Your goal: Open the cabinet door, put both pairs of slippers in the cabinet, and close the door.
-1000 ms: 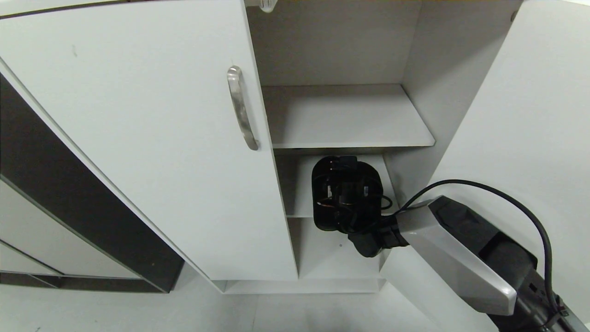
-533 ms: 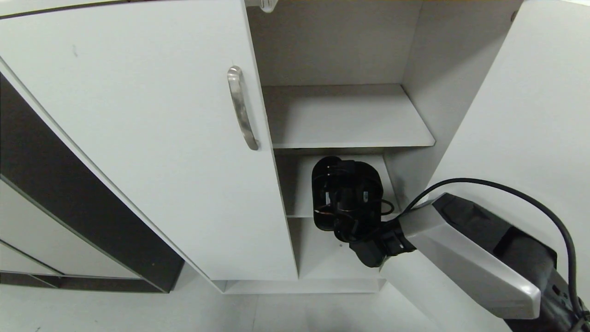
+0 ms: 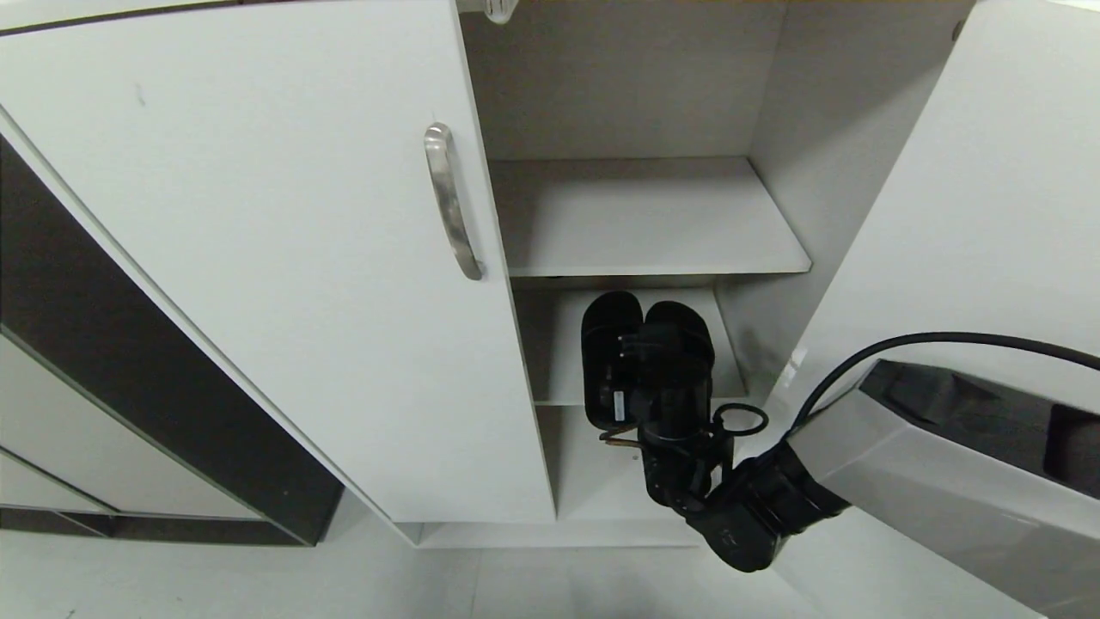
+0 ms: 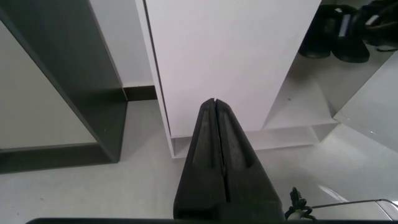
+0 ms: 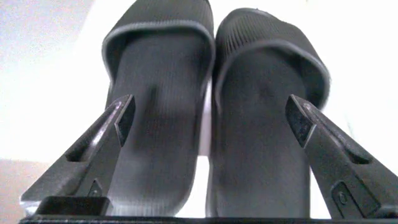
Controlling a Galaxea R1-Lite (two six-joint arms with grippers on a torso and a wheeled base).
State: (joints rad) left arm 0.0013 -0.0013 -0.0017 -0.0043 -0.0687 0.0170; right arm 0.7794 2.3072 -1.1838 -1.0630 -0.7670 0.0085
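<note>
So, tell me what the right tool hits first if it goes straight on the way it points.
The right tool, open, would most likely meet the pair of black ribbed rubber slippers on the white cabinet shelf; they lie dead ahead, though the gap is hard to judge.

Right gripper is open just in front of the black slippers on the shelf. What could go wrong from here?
1. The open right gripper has its fingers flanking the black slippers; a sideways or skewed retreat could hook one and pull it off the shelf.
2. The heels seem to overhang the shelf's front edge, so the open door may strike them when swung shut.
</note>
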